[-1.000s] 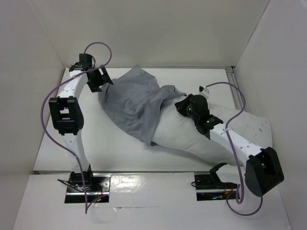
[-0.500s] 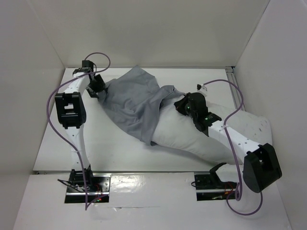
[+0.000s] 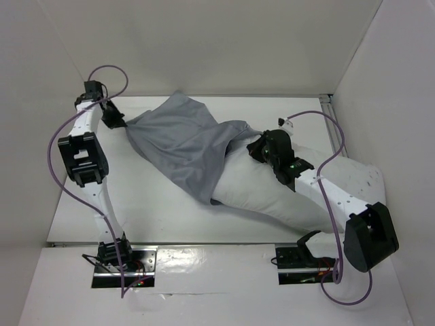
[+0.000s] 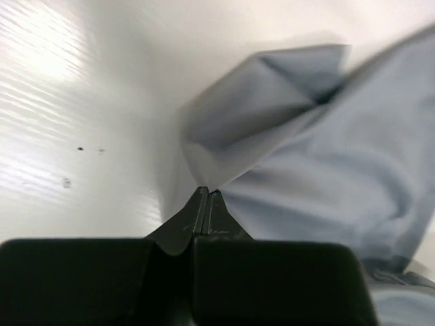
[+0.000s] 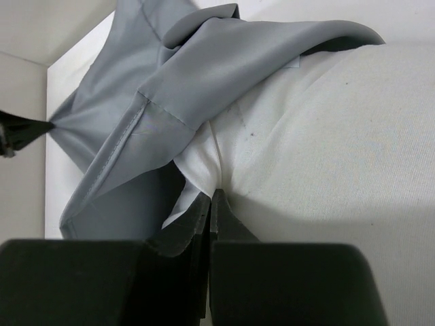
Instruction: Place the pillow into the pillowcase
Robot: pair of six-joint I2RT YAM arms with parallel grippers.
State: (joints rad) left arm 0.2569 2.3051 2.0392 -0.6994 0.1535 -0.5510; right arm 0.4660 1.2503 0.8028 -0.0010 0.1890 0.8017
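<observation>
One pillowcase (image 3: 183, 146) in left end effector (image 4: 206, 193) — one pillow (image 3: 285, 198) in right end effector (image 5: 212, 195).

white table (image 3: 146, 207), pillow (image 3: 272, 193), grey pillowcase (image 3: 180, 146)

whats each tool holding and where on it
The left tool pinches a corner of the pillowcase; the right tool pinches a fold of the pillow near the pillowcase's edge.
</observation>
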